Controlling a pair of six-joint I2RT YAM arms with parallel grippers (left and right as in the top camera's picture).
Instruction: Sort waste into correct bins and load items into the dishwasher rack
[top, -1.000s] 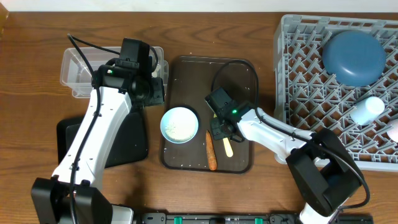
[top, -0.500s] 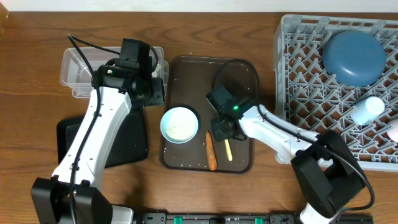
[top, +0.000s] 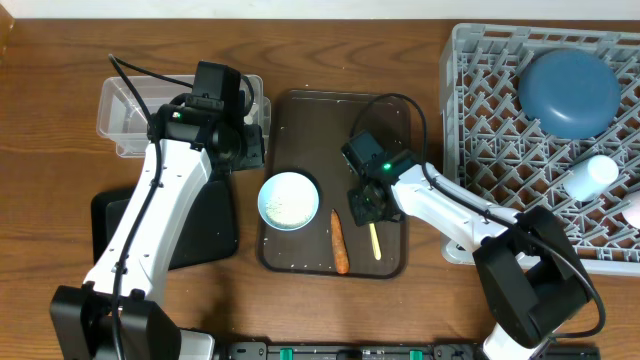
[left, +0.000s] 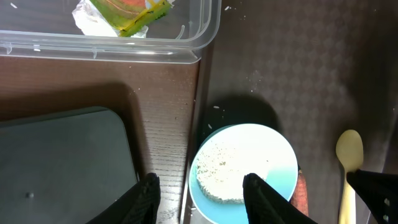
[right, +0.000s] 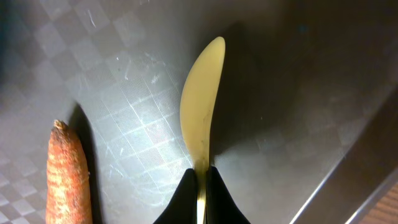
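My right gripper (top: 368, 205) (right: 201, 176) is shut on the pale yellow spoon (right: 200, 99) (top: 374, 238), over the dark brown serving tray (top: 385, 125). The orange carrot (top: 340, 242) (right: 67, 174) lies left of the spoon on that tray. The light blue bowl (top: 288, 200) (left: 244, 165) with rice grains stands at the tray's left side. My left gripper (left: 200, 190) is open behind and left of the bowl. The clear tub (top: 130, 105) (left: 186, 46) holds the yellow-green wrapper (left: 127, 12). The black tray (top: 205, 225) (left: 56, 162) lies front left. The grey rack (top: 545, 150) holds the dark blue plate (top: 570, 88).
A light cup (top: 590, 175) lies in the rack at right. A few rice grains are scattered on the wood and tray near the tub's corner (left: 217, 109). The left arm spans the black tray and the tub.
My right gripper has moved right with the spoon, away from the carrot. The left arm has not moved.
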